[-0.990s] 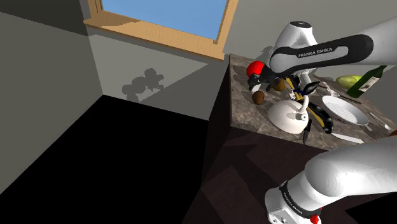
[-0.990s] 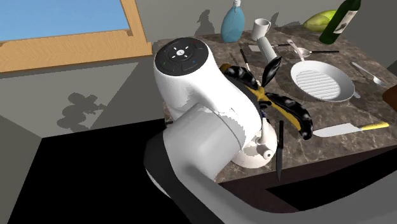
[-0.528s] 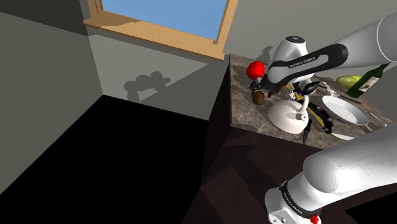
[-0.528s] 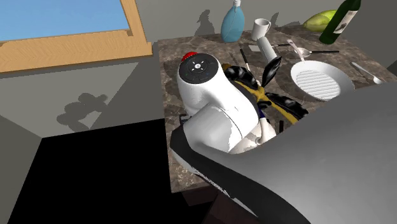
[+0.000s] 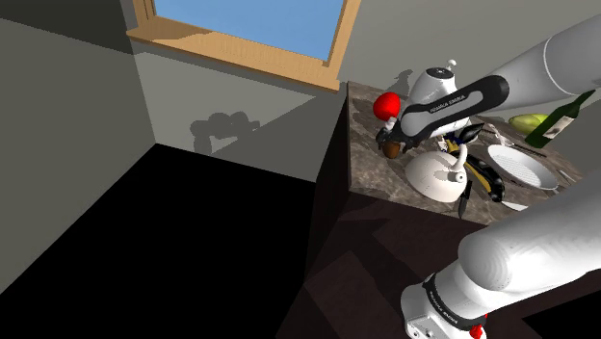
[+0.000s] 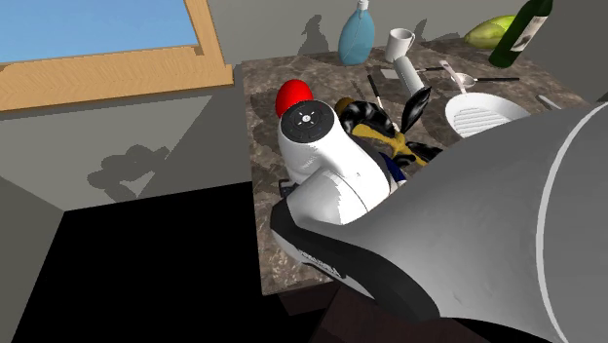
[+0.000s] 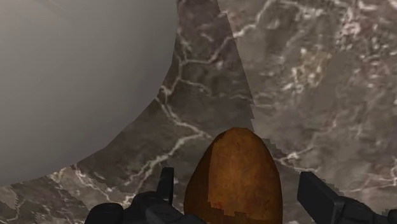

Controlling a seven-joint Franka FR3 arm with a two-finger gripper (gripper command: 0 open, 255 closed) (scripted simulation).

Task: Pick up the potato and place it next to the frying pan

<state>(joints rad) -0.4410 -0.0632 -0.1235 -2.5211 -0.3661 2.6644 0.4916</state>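
Step in hand: lining up for the grasp, by the look of it, with no lift yet.
Done: brought down over the potato [image 7: 234, 175], one black finger on either side of it.
Left: closing, lifting, carrying across the clutter, setting down beside the frying pan [image 5: 520, 166].
Jaws: wide, standing off from the potato on both flanks, gripping nothing.
Potato, place: lying on the worktop [image 7: 305, 76] near its edge. In the shoulder view, up and to the left of the white kettle [image 5: 435, 176] and below a red object [image 5: 387, 104]. Well apart from the frying pan, with a black-and-yellow tangle of utensils [image 5: 482, 178] between.
Potato, look: egg-shaped, russet brown with darker mottling, narrow end pointing away from the jaws. Matte skin, likely firm and a little prone to rolling.
Pale curved mass near the potato in the wrist view: probably the kettle's side, though hard to be sure from so close.
Worktop: dark brown marble with white veins.
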